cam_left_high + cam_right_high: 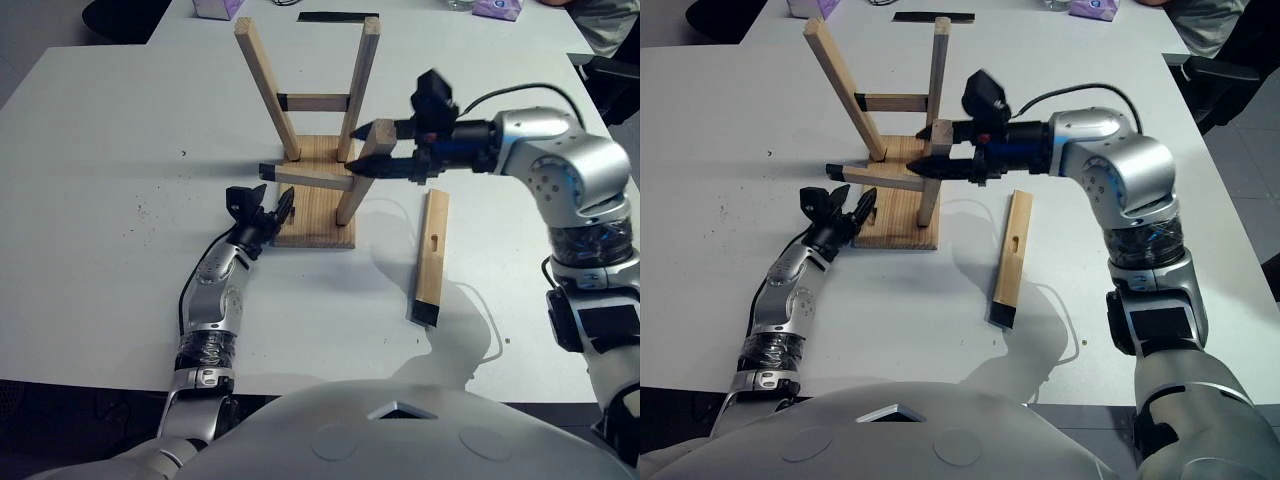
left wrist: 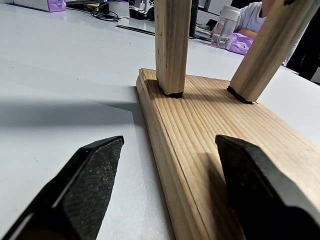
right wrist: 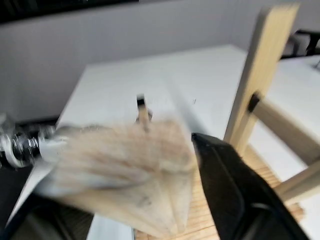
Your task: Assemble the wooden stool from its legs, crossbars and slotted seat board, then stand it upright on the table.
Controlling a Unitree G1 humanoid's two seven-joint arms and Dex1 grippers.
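The left gripper [image 1: 264, 203] sits low on the counter [image 1: 110, 230] with its jaws wide, holding nothing. One finger is over the counter and the other over the near corner of the seat board [image 1: 318, 225], so the board's edge runs between them. Whether either finger presses on the wood I cannot tell.

A loose leg [image 1: 431, 250] lies flat on the counter, nearer than the right gripper and well apart from both grippers.

The right gripper [image 1: 372, 148] is opening around a third leg [image 1: 352, 200], just beyond the left gripper. This leg stands tilted with its foot on the board. A low crossbar [image 1: 305, 176] runs from it across the board, ending just beyond the left gripper's fingers. I cannot tell whether the foot is fully in its slot.

Beyond the right gripper, two tall legs [image 1: 268, 90] stand in the board, joined by a high crossbar [image 1: 318, 102].

The step in hand looks like fitting the third leg, with the stool being built upside down. The next move likely calls for the right gripper to let go of the leg and move to the loose one. The left gripper would stay open, without gripping the board. After that, the loose leg remains to be fitted and the stool turned onto its feet.
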